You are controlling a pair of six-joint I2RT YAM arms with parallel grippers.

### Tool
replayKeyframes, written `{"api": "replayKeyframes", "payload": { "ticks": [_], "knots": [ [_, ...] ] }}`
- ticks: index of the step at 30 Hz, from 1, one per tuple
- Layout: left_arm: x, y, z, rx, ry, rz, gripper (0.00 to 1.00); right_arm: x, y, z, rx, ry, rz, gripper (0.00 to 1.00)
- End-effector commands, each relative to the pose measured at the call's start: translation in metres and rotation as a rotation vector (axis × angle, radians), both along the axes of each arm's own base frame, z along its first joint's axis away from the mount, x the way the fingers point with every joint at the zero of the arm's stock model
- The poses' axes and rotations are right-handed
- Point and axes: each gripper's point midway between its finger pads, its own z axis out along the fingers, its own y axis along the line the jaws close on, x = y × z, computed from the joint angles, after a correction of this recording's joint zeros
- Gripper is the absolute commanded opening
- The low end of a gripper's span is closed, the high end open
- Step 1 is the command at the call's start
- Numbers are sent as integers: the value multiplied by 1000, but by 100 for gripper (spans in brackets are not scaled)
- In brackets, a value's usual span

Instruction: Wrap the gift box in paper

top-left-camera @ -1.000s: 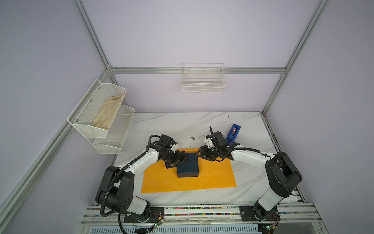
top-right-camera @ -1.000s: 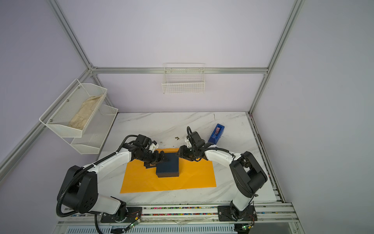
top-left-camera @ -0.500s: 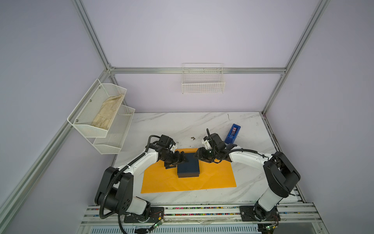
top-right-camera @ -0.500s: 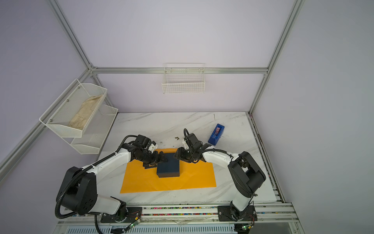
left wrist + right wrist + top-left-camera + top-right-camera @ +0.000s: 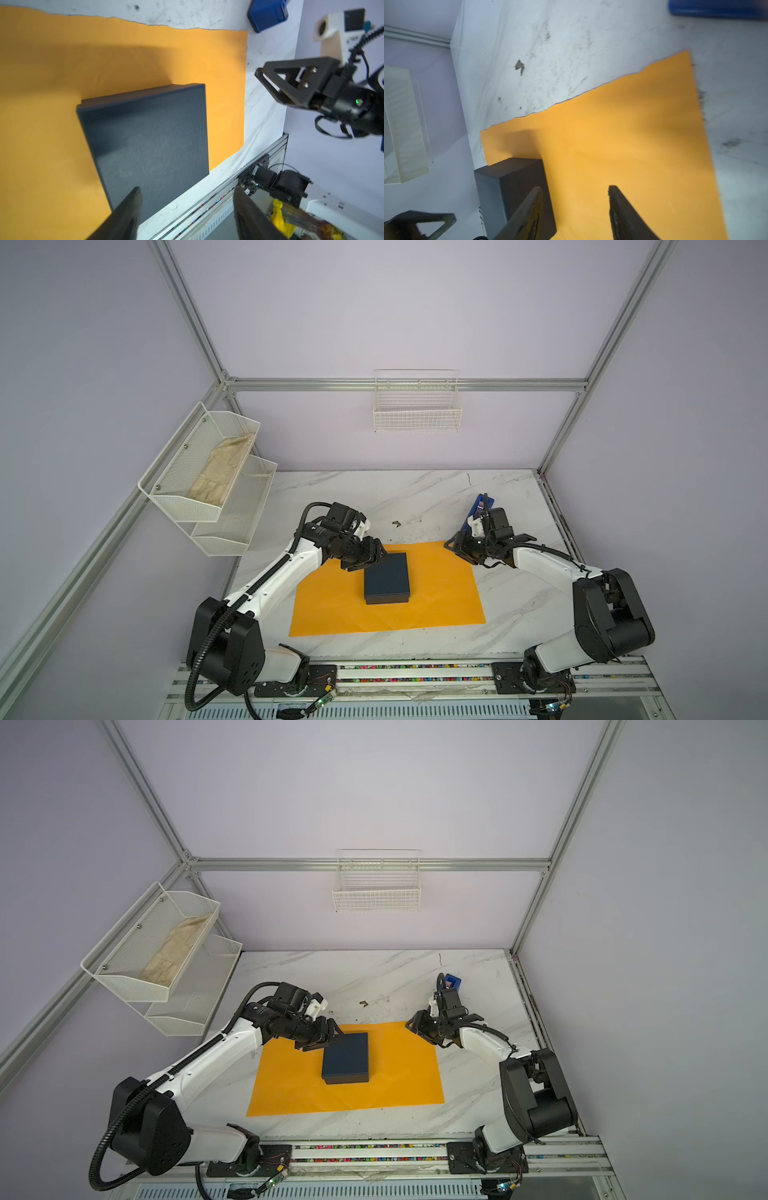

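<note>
One marble surface carries a flat orange paper sheet, with the navy gift box lying at its middle. The left jaws stand apart and empty over the box's far left corner. The right jaws are parted, holding nothing, over the sheet's far right corner.
</note>
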Motion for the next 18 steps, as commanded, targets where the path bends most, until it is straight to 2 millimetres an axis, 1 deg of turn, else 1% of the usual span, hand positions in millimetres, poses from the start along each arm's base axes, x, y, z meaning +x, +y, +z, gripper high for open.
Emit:
{"api": "replayKeyframes", "payload": {
  "ticks": [1,4,7,10,14,16,18],
  "knots": [
    [6,-26,17,-41,-4,-55,55,-14,-26,-20,-12,55,-6,54],
    [-2,-38,3,-23,43,-84,44,-20,-45,-33,-18,88,-46,54],
    [-10,-44,-13,-1,89,-104,39,-26,-53,-44,-33,112,-61,55],
    [-16,-43,-30,30,132,-106,35,-31,-57,-53,-53,138,-68,55],
    [-24,-31,-53,115,175,-97,33,-42,-67,-69,-138,175,-35,55],
    [-26,-29,-59,126,192,-99,32,-46,-65,-72,-126,185,-28,55],
    [-28,-29,-62,129,202,-99,32,-51,-53,-72,-51,189,6,55]
  ]
}}
